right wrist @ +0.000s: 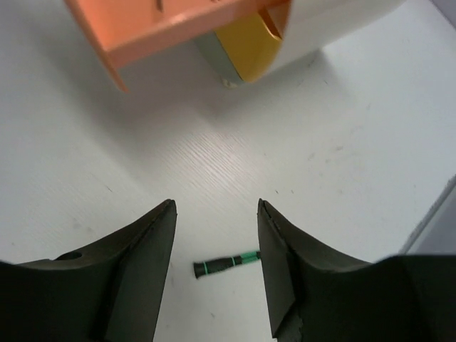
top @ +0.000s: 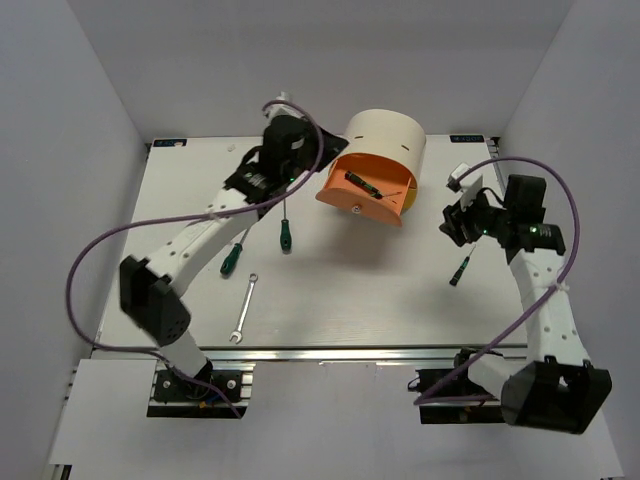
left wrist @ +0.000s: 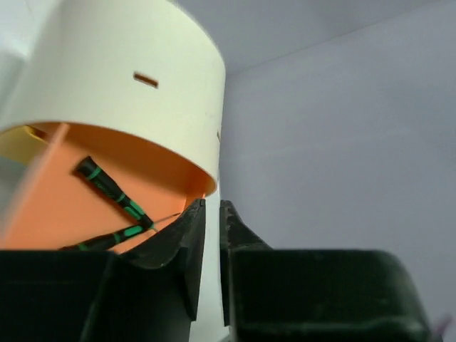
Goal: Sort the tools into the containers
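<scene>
The cream drum cabinet [top: 385, 135] stands at the back with its orange drawer [top: 365, 195] pulled out. Green-and-black screwdrivers [left wrist: 110, 189] lie in that drawer. My left gripper [top: 320, 152] hangs beside the cabinet's left side; in the left wrist view [left wrist: 212, 206] its fingers are almost together with nothing between them. My right gripper [top: 453, 218] is open and empty above a green-and-black screwdriver [right wrist: 226, 265] lying on the table [top: 460, 270]. Two more screwdrivers [top: 285, 232] [top: 232, 258] and a silver wrench [top: 244, 308] lie on the left half of the table.
The yellow drawer [right wrist: 249, 43] pokes out a little beside the orange drawer [right wrist: 164, 25]. Purple cables [top: 90, 260] loop beside both arms. Grey walls close in the white table [top: 350, 290] at the left, back and right.
</scene>
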You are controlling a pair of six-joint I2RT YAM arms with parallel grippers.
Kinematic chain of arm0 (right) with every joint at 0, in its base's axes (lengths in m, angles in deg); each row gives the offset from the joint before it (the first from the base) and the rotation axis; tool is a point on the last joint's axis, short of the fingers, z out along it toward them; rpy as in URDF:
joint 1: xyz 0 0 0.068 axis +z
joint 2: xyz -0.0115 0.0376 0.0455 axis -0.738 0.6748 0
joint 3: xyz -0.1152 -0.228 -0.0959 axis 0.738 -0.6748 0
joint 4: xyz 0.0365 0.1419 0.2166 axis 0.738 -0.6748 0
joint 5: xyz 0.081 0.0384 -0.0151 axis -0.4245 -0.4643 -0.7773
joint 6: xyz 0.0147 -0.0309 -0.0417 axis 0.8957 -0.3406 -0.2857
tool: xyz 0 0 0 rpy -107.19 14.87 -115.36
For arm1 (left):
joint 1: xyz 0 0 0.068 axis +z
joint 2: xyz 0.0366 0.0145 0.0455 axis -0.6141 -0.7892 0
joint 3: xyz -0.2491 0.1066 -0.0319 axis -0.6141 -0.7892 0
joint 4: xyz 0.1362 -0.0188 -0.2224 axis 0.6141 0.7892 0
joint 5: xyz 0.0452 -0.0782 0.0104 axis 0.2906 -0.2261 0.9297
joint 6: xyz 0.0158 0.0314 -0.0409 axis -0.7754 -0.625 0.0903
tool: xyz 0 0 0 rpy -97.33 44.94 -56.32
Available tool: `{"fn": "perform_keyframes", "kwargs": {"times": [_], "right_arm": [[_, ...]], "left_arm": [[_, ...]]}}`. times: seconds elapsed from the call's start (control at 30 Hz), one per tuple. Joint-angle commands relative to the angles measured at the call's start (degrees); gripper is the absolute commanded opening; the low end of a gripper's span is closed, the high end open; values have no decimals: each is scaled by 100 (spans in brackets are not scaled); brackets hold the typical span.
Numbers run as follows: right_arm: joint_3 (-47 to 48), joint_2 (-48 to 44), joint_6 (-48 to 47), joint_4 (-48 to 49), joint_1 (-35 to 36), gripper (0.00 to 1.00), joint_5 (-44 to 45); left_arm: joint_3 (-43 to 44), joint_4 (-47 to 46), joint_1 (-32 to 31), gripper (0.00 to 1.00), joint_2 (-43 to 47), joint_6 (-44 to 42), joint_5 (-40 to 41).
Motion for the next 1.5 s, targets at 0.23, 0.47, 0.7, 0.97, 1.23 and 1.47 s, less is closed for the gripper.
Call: {"fn": "perform_keyframes", "kwargs": {"times": [0.23, 0.47, 0.7, 0.97, 1.23, 1.47], "right_arm": [[1067, 1747, 123, -1987, -747, 19, 1144], [-529, 1495, 3094, -943, -756, 54, 2224], [-1236, 1238, 4555, 438, -747, 68, 3094], [-1227, 1985, 5398, 1115, -747, 66, 3333], [-1025, 2795, 5690, 1327, -747, 54, 3482], [-1122, 2910, 5708, 1292, -765, 24, 3483]], "left_arm": [[-3197, 126, 196, 68, 3967, -1999, 771], [-4561, 655, 196, 70, 5761, -1076, 1246], [-4939, 796, 196, 71, 6018, -917, 1317], [-4965, 744, 196, 71, 5754, -882, 1185], [-5062, 787, 196, 71, 5675, -663, 1211], [-5247, 621, 196, 71, 5649, -530, 1158]]}}
